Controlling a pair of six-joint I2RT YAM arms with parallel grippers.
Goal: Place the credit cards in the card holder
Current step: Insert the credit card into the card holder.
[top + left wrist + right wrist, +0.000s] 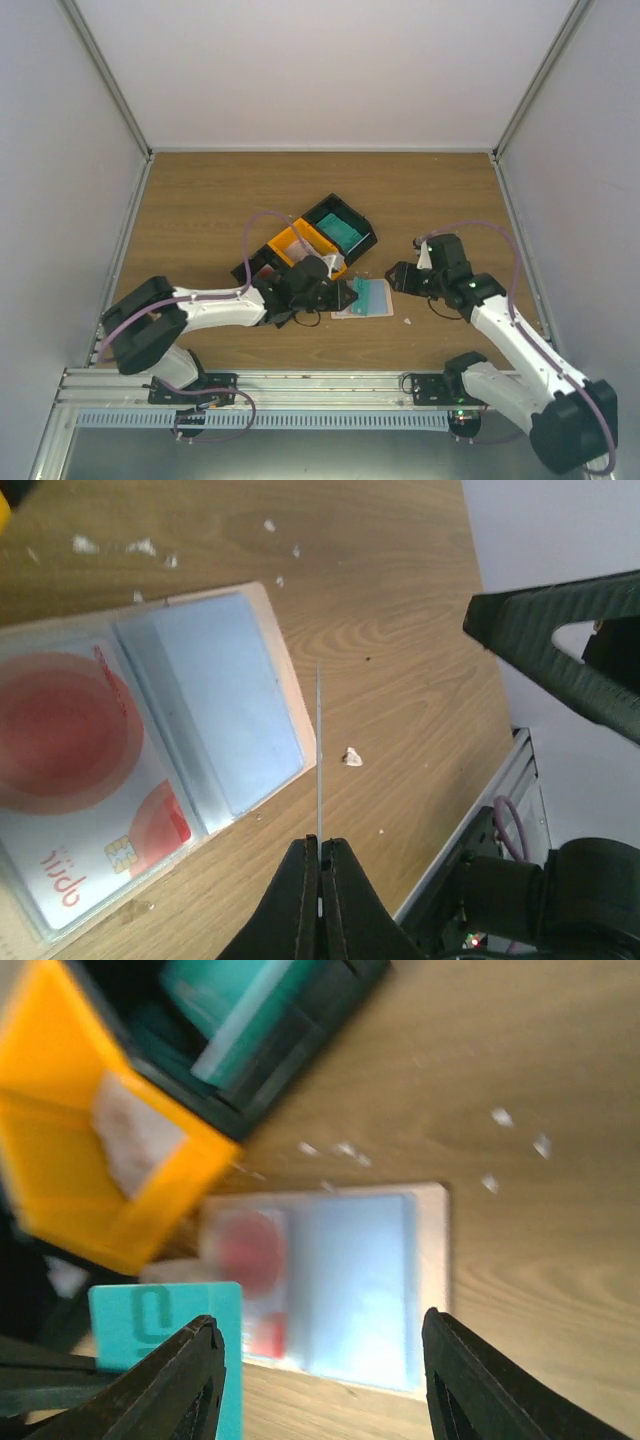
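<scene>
Wood-grain table (200, 200), white enclosure walls on three sides. Landmark: the card holder (215, 695), lying open and flat on the table, pockets up.

Observations
- White-and-red card (70, 740) is seated in one pocket of the card holder. The pale blue pocket next to it shows no card.
- Left gripper (319, 852): fingers pressed together, pinching a teal card (165, 1345) by one end. The card has its broad face turned up, seen edge-on as a thin line in the left wrist view, and is held above the card holder.
- Right gripper (320, 1338): fingers spread, nothing between them, hovering near the card holder.
- Orange tray (60, 1140) joined to black tray (300, 1020), beyond the card holder from the arm bases. More teal cards sit in the black one.
- White scraps (352, 757) lie scattered around the card holder.

Step in hand (judgement): seat the teal card in the empty pocket.

Technique notes
- Keep the card's broad face turned up while lowering it to the holder.
- Square the leading edge to the pocket mouth and slide in at a shallow angle.
- The holder may skate on the wood. The right gripper could pin its bare margin, not the pocket.
- Let go only once most of the card is inside.
</scene>
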